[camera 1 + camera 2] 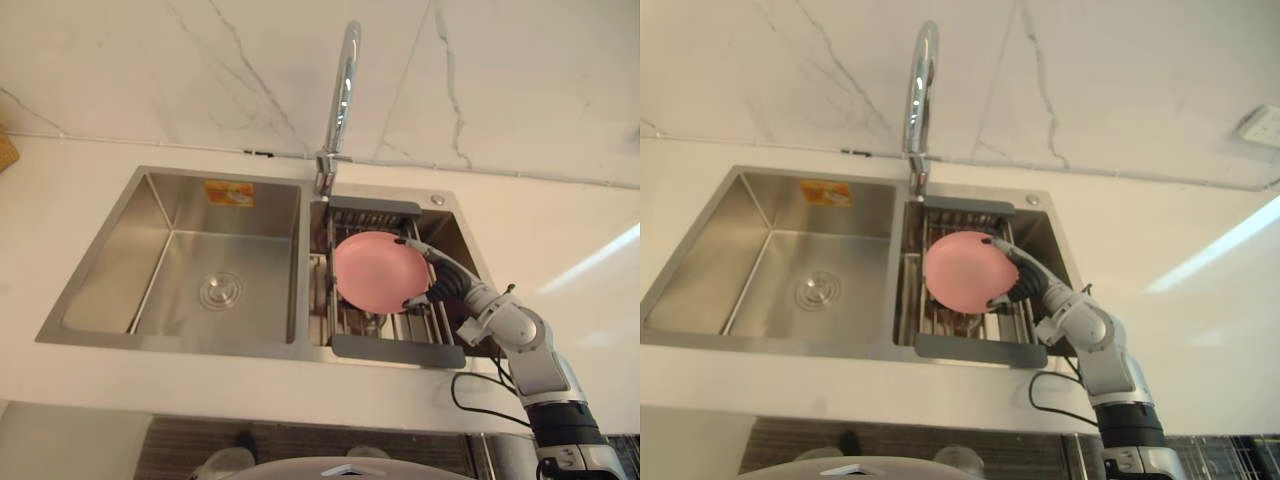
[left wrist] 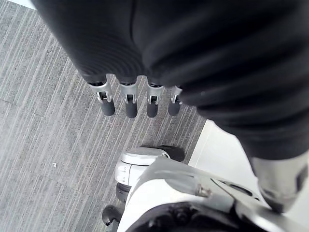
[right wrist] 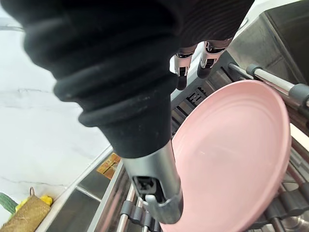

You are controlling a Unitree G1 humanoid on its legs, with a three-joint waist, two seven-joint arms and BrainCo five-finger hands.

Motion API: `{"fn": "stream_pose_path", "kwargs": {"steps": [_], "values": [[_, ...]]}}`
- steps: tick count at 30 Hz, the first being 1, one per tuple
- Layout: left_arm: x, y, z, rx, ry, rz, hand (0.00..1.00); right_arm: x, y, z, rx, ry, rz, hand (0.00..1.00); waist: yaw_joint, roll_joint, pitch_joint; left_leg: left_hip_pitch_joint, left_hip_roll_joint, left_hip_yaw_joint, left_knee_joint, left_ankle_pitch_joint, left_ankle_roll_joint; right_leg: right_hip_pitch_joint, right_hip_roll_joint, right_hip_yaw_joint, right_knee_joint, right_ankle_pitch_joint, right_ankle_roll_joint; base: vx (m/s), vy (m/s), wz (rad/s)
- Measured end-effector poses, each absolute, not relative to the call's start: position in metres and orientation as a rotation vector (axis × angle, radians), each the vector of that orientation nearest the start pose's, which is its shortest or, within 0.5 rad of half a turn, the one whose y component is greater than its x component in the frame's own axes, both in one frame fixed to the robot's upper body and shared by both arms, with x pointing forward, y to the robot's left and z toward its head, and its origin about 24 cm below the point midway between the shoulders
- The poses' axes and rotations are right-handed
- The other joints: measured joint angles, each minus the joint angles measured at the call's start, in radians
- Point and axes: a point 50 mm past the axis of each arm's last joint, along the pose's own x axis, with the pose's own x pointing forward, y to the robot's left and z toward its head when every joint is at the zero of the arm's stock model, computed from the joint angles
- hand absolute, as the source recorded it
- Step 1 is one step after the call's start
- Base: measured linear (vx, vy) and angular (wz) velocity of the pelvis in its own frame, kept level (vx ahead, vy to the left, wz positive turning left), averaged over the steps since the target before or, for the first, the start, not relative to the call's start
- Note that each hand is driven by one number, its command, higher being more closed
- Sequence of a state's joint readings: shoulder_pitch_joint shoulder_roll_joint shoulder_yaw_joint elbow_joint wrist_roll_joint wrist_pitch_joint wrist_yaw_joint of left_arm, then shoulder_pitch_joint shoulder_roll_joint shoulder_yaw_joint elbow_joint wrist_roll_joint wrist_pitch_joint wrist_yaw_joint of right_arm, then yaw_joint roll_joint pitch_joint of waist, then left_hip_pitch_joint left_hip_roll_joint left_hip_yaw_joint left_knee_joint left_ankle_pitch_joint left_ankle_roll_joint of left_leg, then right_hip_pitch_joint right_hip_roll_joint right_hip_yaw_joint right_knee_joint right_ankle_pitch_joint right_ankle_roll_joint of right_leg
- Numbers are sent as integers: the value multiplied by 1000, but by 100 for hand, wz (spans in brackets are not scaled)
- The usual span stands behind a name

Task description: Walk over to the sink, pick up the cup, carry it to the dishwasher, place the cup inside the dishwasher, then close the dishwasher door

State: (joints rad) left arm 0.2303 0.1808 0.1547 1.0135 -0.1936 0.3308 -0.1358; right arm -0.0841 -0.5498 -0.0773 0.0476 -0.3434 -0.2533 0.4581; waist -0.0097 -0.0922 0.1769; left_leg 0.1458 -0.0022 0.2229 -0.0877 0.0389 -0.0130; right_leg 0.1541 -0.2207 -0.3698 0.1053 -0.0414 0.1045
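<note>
A pink plate (image 1: pixel 370 270) lies face up on the drying rack (image 1: pixel 390 346) in the right basin of the steel sink (image 1: pixel 180 345). My right hand (image 1: pixel 462 290) reaches in from the right and is open at the plate's right edge. Its thumb is at the plate's far right rim, and the fingers are spread apart from it, toward the near side. A small dark round thing under the plate is too hidden to make out. My left hand (image 2: pixel 128 104) hangs with straight fingers above the grey floor, holding nothing.
A tall chrome faucet (image 1: pixel 342 90) rises behind the divider between the two basins. The left basin has a drain (image 1: pixel 220 290) in its floor. White counter surrounds the sink, with a marble wall behind. A woven item (image 3: pixel 24 215) lies on the counter far left.
</note>
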Motion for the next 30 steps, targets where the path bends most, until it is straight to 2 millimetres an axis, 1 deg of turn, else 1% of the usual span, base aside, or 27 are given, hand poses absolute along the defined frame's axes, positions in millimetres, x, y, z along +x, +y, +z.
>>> {"fn": "stream_pose_path", "kwargs": {"steps": [2, 6, 11, 14, 16, 20, 26, 30], "values": [[12, 228, -167, -255, 1490, 289, 0, 262, -233, 93, -982, -77, 452, 0, -2, -3, -2, -4, -1, 0, 0, 2, 0, -4, 0, 0, 0, -1, 0, 0, 0, 0], [11, 231, -166, -249, 1491, 292, 0, 260, -225, 88, -1037, -81, 523, 0, -3, -18, -12, -5, -2, 2, 0, 2, 0, -12, -1, 1, 2, -6, 2, 0, 0, 0], [12, 232, -166, -247, 1489, 289, 0, 259, -222, 88, -1071, -98, 551, 0, -3, -21, -15, -6, -2, 2, 0, 2, 1, -16, -3, 3, 9, -7, 2, 0, 0, 0], [13, 232, -166, -242, 1489, 282, 0, 256, -220, 84, -1121, -91, 585, 0, -1, -21, -15, -6, -2, 2, 0, 2, 1, -17, -3, 3, 11, -7, 2, 0, 0, 0], [13, 231, -166, -234, 1492, 275, 0, 252, -221, 77, -1177, -75, 581, 0, -2, -20, -15, -6, -2, 3, 0, 2, 1, -17, -3, 3, 12, -8, 2, 0, 0, 0], [13, 231, -166, -226, 1496, 269, 0, 252, -222, 75, -1257, -85, 532, 0, -4, -15, -17, -6, -2, 8, 0, 2, 1, -19, -3, 7, 12, -8, 1, -5, 12, -2], [13, 229, -166, -218, 1502, 256, 0, 250, -217, 65, -1331, -96, 520, 0, -3, -3, -23, -5, -3, 7, 0, 3, 1, -23, -5, 5, 18, -22, 0, 0, 10, 0], [14, 228, -167, -213, 1508, 244, 0, 248, -222, 56, -1379, -77, 486, 0, 2, 4, -26, -7, -5, -3, 0, 5, 2, -23, -7, 0, 27, -30, 6, 17, 4, 7]]}}
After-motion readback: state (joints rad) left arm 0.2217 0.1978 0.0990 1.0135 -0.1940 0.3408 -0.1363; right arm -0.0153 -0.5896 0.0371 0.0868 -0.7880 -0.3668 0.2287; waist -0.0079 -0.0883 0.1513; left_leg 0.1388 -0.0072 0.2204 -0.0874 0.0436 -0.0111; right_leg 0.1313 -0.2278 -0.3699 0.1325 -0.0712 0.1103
